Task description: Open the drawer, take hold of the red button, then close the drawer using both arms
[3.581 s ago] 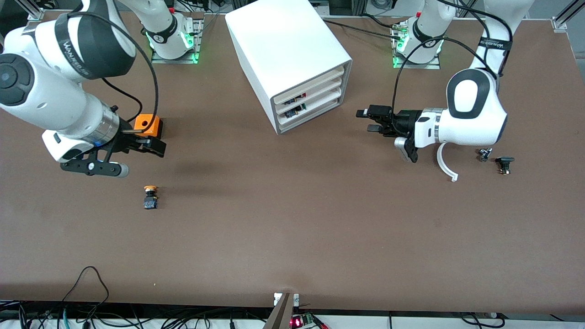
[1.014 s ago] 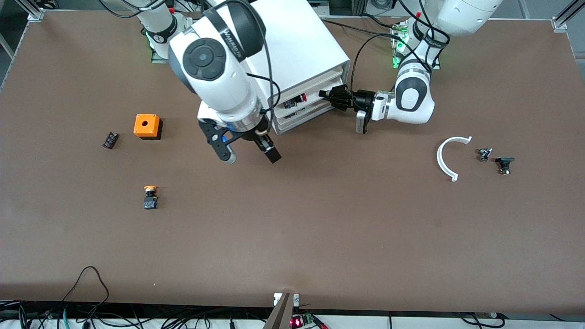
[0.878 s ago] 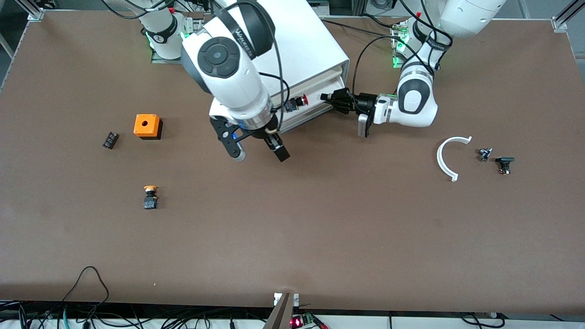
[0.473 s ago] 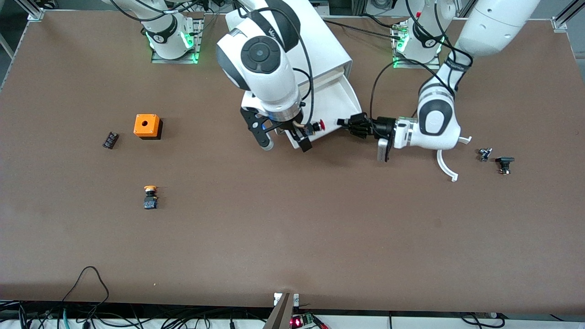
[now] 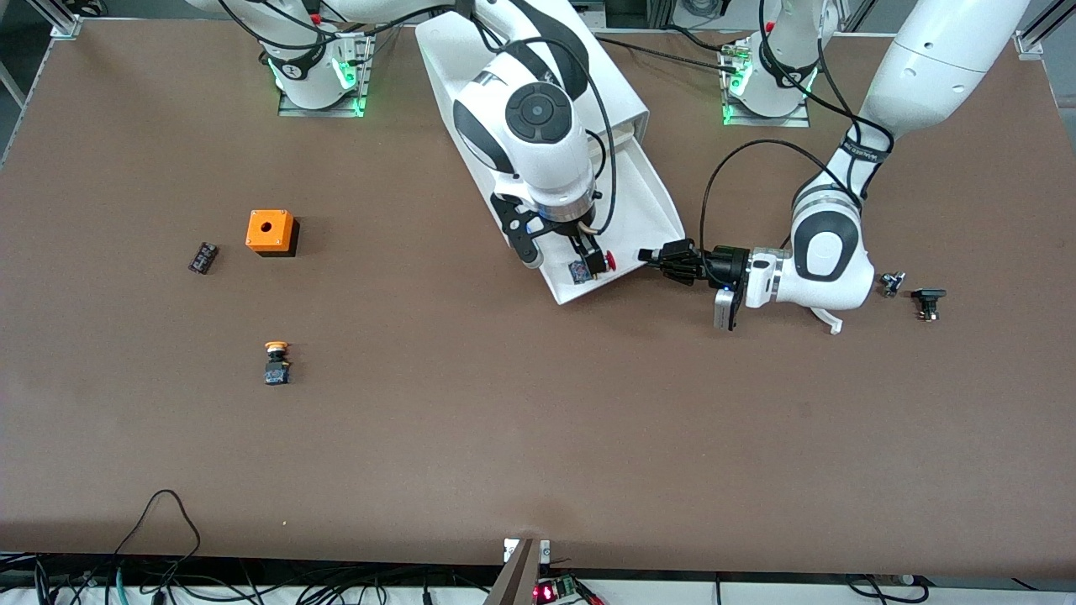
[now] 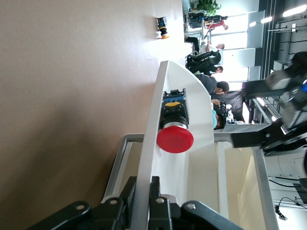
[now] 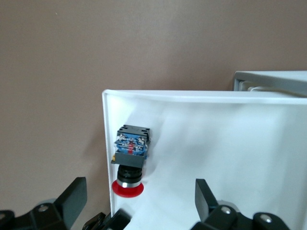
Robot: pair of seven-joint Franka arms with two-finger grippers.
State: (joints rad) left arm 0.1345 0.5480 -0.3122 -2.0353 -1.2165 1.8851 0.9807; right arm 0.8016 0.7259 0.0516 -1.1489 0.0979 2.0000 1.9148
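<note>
The drawer (image 5: 647, 202) is pulled far out of the white cabinet (image 5: 622, 97) toward the front camera. The red-capped button (image 5: 607, 263) lies in it on its side, against the front wall. My left gripper (image 5: 651, 255) is shut on the drawer's front wall at the end toward the left arm; the left wrist view shows its fingers (image 6: 154, 189) clamped on the wall (image 6: 158, 105) with the button (image 6: 175, 139) close by. My right gripper (image 5: 561, 260) hangs open over the drawer's front end, its fingers spread above the button (image 7: 130, 153) and the drawer floor (image 7: 216, 134).
An orange cube (image 5: 271, 232), a small black part (image 5: 202, 257) and an orange-capped button (image 5: 276, 361) lie toward the right arm's end. A white curved piece (image 5: 828, 319) and two small black parts (image 5: 893, 284) (image 5: 927, 302) lie by the left arm.
The left gripper has pulled the drawer out toward the front camera, with the button riding in it. The right gripper has followed and now sits over the button.
</note>
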